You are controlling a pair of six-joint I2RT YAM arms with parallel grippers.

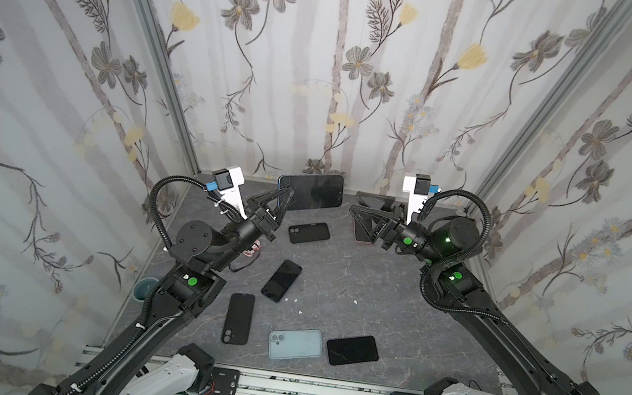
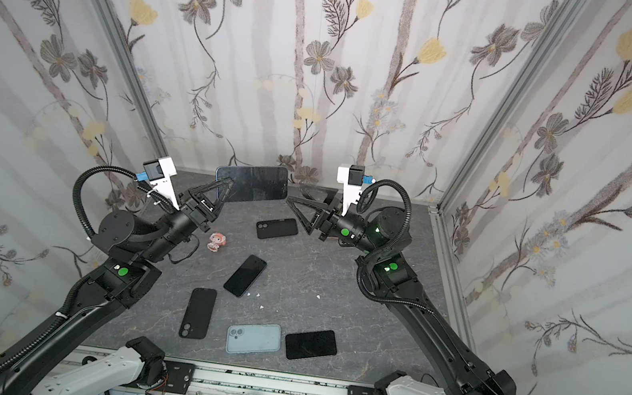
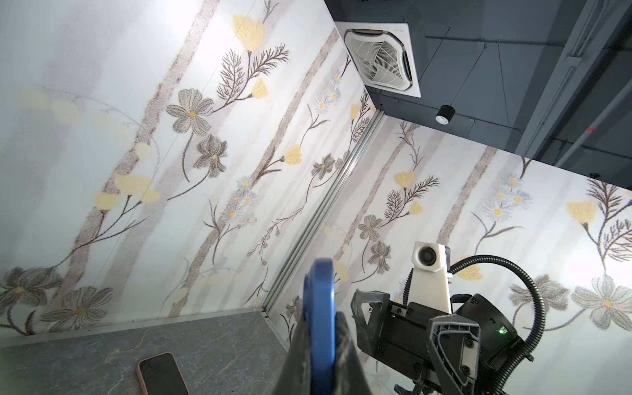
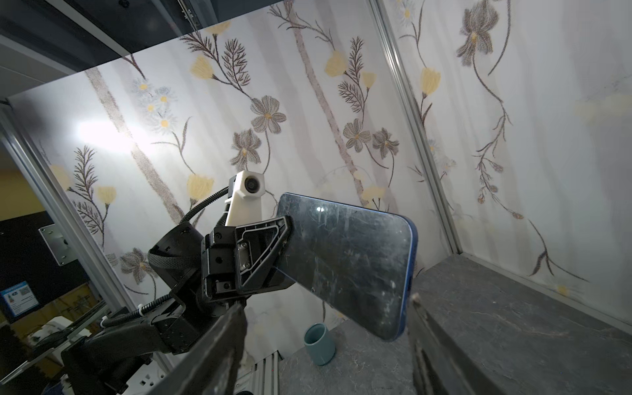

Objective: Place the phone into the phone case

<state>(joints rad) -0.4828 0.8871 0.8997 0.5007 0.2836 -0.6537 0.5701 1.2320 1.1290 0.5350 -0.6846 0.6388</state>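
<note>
Right wrist: scratched, blue-edged phone [image 4: 349, 263]

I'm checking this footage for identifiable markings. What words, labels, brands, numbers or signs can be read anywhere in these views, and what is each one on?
Nothing can be read in any view.
Mark on the corner of the ceiling air unit: too small to read.
Print on the blue poster outside the enclosure: blurred, unreadable.
Screen of the blue phone: dark and scratched, no text.

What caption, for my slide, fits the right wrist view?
Left gripper clamps one end of a scratched blue phone before floral wallpaper.
</note>
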